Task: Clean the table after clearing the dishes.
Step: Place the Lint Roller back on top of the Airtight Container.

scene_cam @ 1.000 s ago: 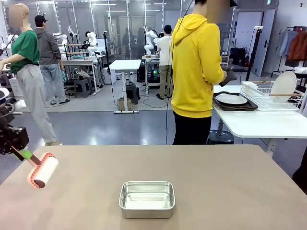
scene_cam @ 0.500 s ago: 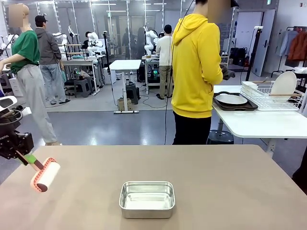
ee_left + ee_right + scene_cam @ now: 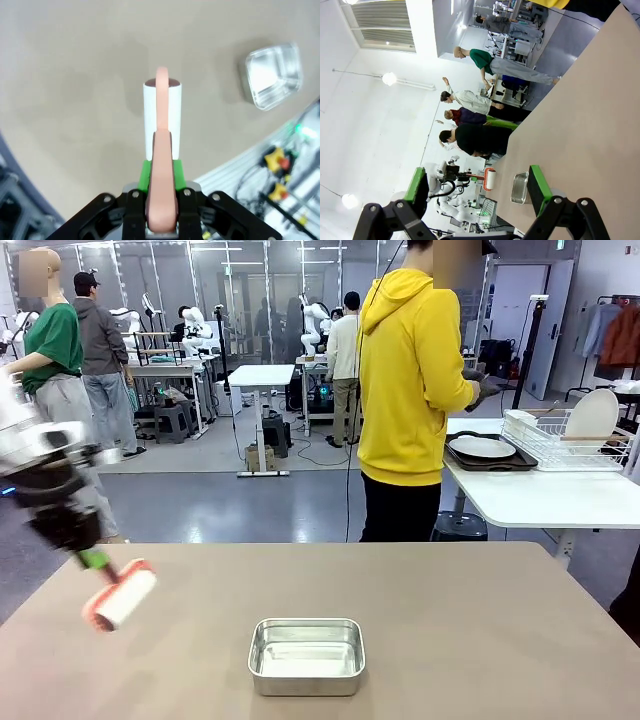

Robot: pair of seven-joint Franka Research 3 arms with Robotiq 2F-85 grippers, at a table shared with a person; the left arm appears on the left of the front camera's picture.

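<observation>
My left gripper (image 3: 90, 556) is shut on the salmon handle of a lint roller (image 3: 121, 598), whose white roll hangs tilted over the left part of the beige table (image 3: 480, 640). In the left wrist view, the green pads (image 3: 145, 172) clamp the handle and the roll (image 3: 162, 107) points at the tabletop; I cannot tell whether it touches. My right gripper (image 3: 477, 187) stands open, looking along the table (image 3: 590, 135). A white plate (image 3: 482, 447) lies on a dark tray (image 3: 522, 462) on the white side table.
A small steel pan (image 3: 306, 654) sits near the table's front middle, also in the left wrist view as pan (image 3: 274, 75). A person in a yellow hoodie (image 3: 410, 380) stands at the far edge, turned toward the side table with a wire rack (image 3: 570, 440).
My left arm has swung in from the left edge and carried the roller rightward over the table. The person's hands have shifted slightly toward the side table.
</observation>
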